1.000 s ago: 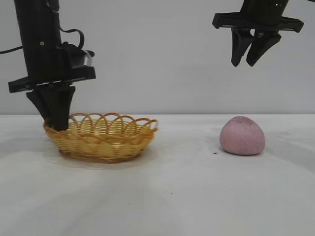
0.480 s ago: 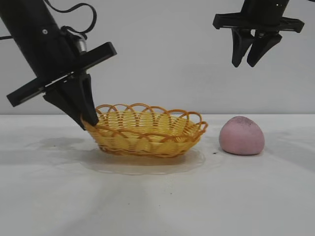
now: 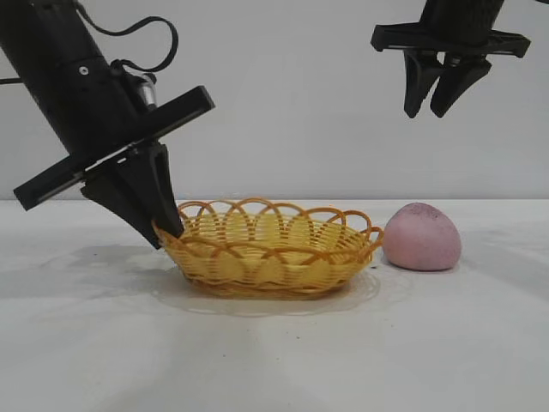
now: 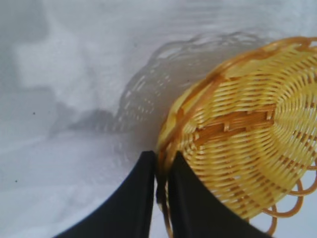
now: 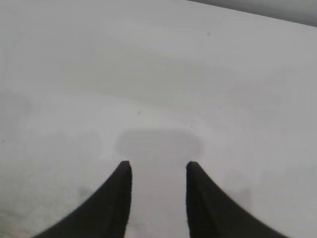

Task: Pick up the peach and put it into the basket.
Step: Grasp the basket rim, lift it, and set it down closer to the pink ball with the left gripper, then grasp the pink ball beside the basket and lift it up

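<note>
Left gripper (image 3: 169, 230) is clamped narrowly on the basket (image 3: 270, 249) rim, one finger (image 4: 130, 201) either side of the weave. Peach (image 3: 421, 238) rests on the table (image 3: 274, 343), just beside the basket. Right gripper (image 3: 433, 101) hangs overhead, partly spread and empty.

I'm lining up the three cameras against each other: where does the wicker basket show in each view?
Exterior view: basket on the table, low centre, the peach just to its right, the left gripper on its left rim.
Left wrist view: basket fills the right side, rim between the fingers.
Right wrist view: not in it.
Shared landmark: the pinched rim.
</note>
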Action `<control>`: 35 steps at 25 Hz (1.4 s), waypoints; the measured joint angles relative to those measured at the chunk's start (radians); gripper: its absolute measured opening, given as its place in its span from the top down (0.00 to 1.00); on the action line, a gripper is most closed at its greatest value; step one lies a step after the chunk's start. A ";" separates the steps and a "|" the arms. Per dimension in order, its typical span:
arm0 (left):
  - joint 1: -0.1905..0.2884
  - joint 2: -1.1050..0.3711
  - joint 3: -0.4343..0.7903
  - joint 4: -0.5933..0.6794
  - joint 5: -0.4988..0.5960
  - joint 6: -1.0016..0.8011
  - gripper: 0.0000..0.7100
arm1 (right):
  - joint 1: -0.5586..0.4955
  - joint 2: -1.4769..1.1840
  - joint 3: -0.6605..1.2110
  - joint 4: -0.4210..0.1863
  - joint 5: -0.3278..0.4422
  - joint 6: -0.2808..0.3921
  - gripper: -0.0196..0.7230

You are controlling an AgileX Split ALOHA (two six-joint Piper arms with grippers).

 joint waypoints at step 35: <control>0.195 -0.208 -0.002 1.020 0.019 -0.499 0.53 | 0.000 0.000 0.000 0.004 0.014 -0.001 0.64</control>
